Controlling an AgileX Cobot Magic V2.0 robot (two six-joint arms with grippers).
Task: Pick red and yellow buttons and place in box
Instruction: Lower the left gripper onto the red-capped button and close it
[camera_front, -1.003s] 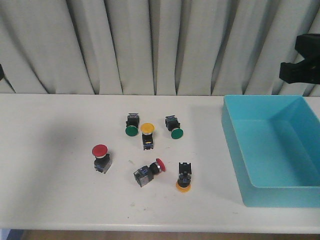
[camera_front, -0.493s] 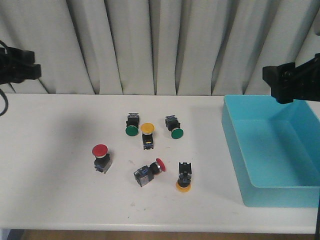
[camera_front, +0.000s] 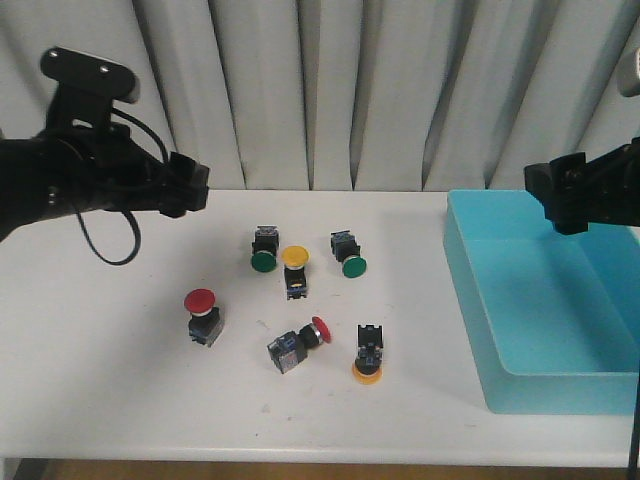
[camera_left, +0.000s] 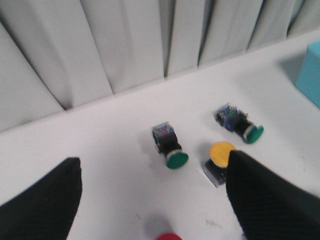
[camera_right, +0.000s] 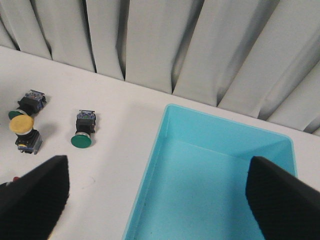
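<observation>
In the front view a red button (camera_front: 200, 302) stands upright. A second red button (camera_front: 320, 330) lies on its side. One yellow button (camera_front: 294, 257) sits mid-table and another yellow button (camera_front: 367, 372) lies cap-down near the front. The turquoise box (camera_front: 468, 290) stands at the right. My left gripper (camera_front: 188, 186) hovers open and empty above the table, left of the buttons. Its wrist view shows its fingers (camera_left: 265, 200) wide apart, the yellow cap (camera_left: 222, 150) and a red cap (camera_left: 169, 236). My right gripper (camera_right: 157, 200) is open and empty above the box.
Two green-capped switches (camera_front: 262, 262) (camera_front: 353, 267) lie beside the mid-table yellow button. They also show in the left wrist view (camera_left: 176, 159) (camera_left: 253, 132). A grey curtain (camera_front: 320, 90) hangs behind the table. The table's front edge (camera_front: 300, 458) is near.
My left arm has swung in from the left edge to hover over the table's left half. My right arm came down and leftward to the box, then held still.
</observation>
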